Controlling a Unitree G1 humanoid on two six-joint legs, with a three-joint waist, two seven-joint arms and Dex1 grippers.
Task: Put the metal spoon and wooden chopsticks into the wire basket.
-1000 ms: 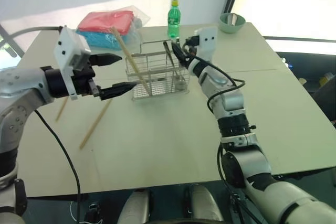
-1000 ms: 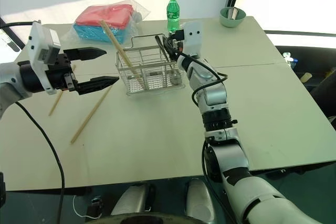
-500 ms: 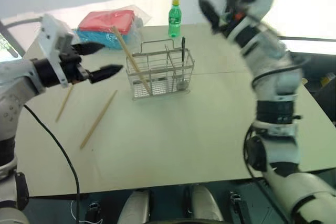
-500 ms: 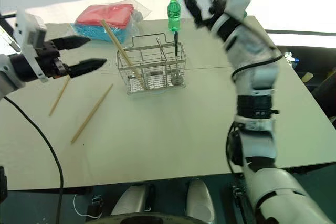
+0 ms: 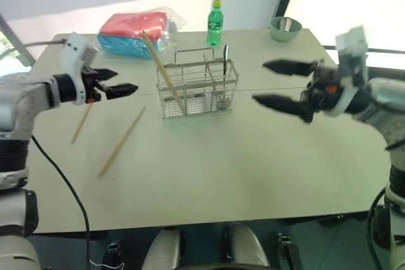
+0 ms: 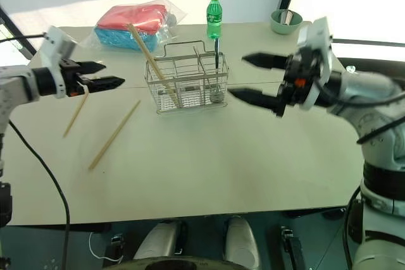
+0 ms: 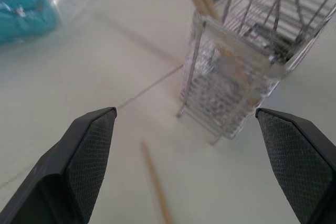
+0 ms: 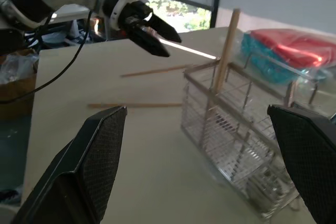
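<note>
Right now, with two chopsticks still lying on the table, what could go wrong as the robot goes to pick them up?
Two risks. The loose chopsticks lie flat on the table, so the open left gripper may struggle to get its fingers under them and might roll or push one toward the table edge. The chopsticks in the wire basket lean out toward the left arm's side, so a careless swing might catch them and tip the light basket.

Four chopsticks show: two point(image 5: 163, 78) leaning in the basket point(image 5: 199, 90), two lying on the counter point(image 5: 209, 162), one point(image 5: 121, 141) and another point(image 5: 81, 122). One basket. One spoon point(image 5: 224, 61) stands in it. One green bottle point(image 5: 215, 23), one green bowl point(image 5: 284, 28), one bagged red and blue bundle point(image 5: 136, 31).
</note>
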